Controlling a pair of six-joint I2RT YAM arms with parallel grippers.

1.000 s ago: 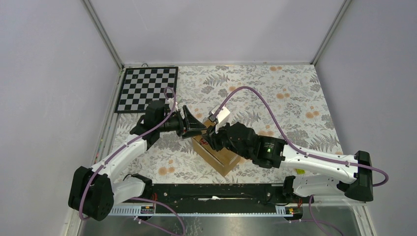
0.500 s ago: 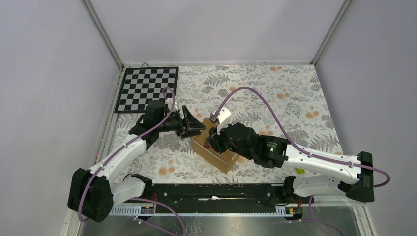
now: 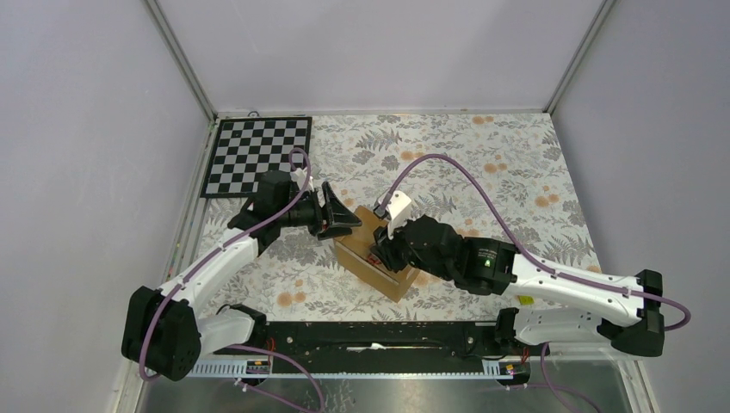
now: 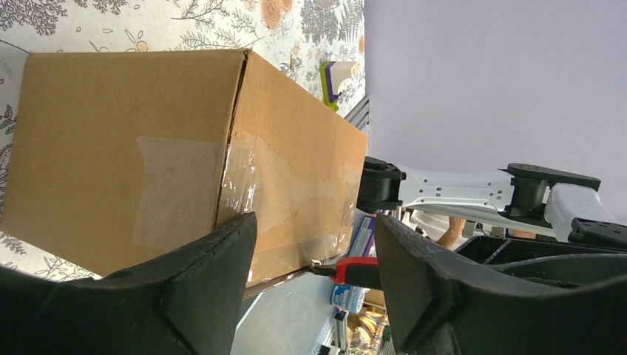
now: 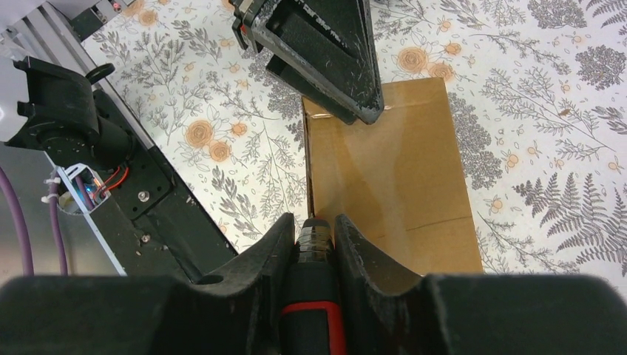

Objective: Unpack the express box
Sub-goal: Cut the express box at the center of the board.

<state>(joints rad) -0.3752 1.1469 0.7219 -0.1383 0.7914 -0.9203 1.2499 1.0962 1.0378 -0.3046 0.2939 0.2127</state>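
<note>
The express box (image 3: 372, 251), a plain brown carton with clear tape on its seams, lies askew on the flowered cloth. My left gripper (image 3: 343, 220) is open at the box's far-left end; in the left wrist view one finger (image 4: 211, 277) lies against the taped face of the box (image 4: 148, 140) and the other finger (image 4: 425, 285) stands off it. My right gripper (image 5: 316, 231) is shut on a black, red-banded cutter (image 5: 314, 296). The cutter's tip meets the long top edge of the box (image 5: 399, 170) on its left side. From the left wrist, the cutter (image 4: 355, 271) shows at the box's lower edge.
A black-and-white checkerboard (image 3: 256, 155) lies at the back left of the cloth. The black base rail (image 3: 370, 335) runs along the near edge, close in front of the box. Grey walls enclose the table on three sides.
My right arm has drawn the cutter toward the near edge along the box top. The left gripper has stayed at the box's far end, barely shifting.
</note>
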